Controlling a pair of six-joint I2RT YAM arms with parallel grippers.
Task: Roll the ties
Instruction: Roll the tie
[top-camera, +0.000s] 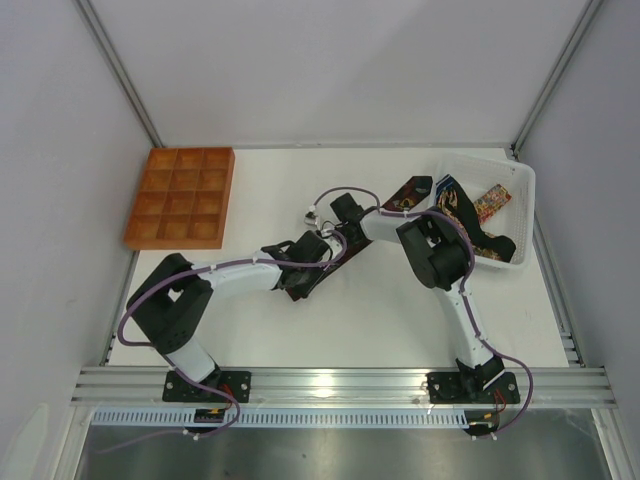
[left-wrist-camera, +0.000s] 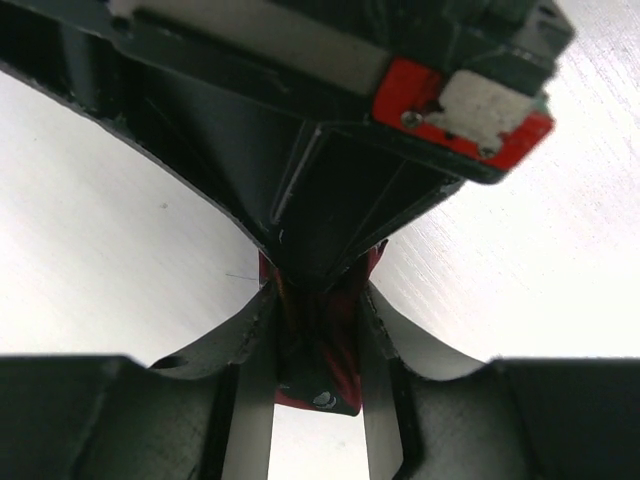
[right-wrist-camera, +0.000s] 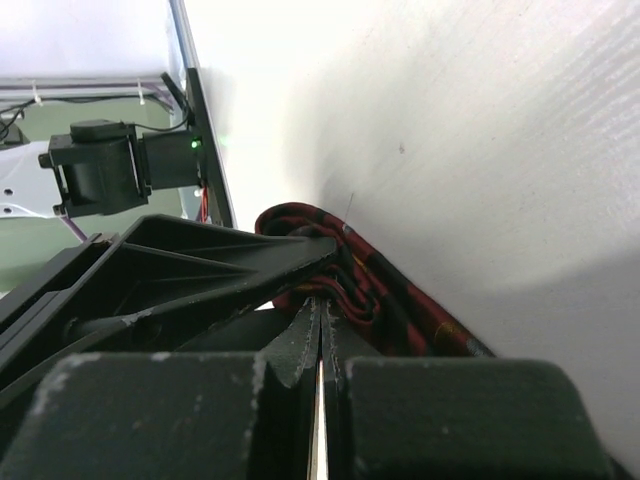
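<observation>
Left gripper (left-wrist-camera: 318, 308): narrow, one jaw either side of the tie (right-wrist-camera: 385, 295); cannot tell if it pinches.
Right gripper (right-wrist-camera: 320, 315): shut, tie's fold at its tips.
Tie axis: from left gripper's tips, beneath the right, beyond.

desk (top-camera: 400, 310): plain white
tray (top-camera: 181, 197): orange all over, walls and compartments alike
maroon tie (right-wrist-camera: 385, 295): dark red crossed by black check lines; one small yellow fleck
basket (top-camera: 522, 178): pale white
black tie (top-camera: 462, 210): black ground with a gold print
multicoloured tie (top-camera: 492, 203): mixed red and gold print
arms (top-camera: 240, 272): white links; black joints
cables (top-camera: 135, 310): purple
left pincer (left-wrist-camera: 315, 330): black; grey finger facings
right pincer (right-wrist-camera: 320, 310): black
</observation>
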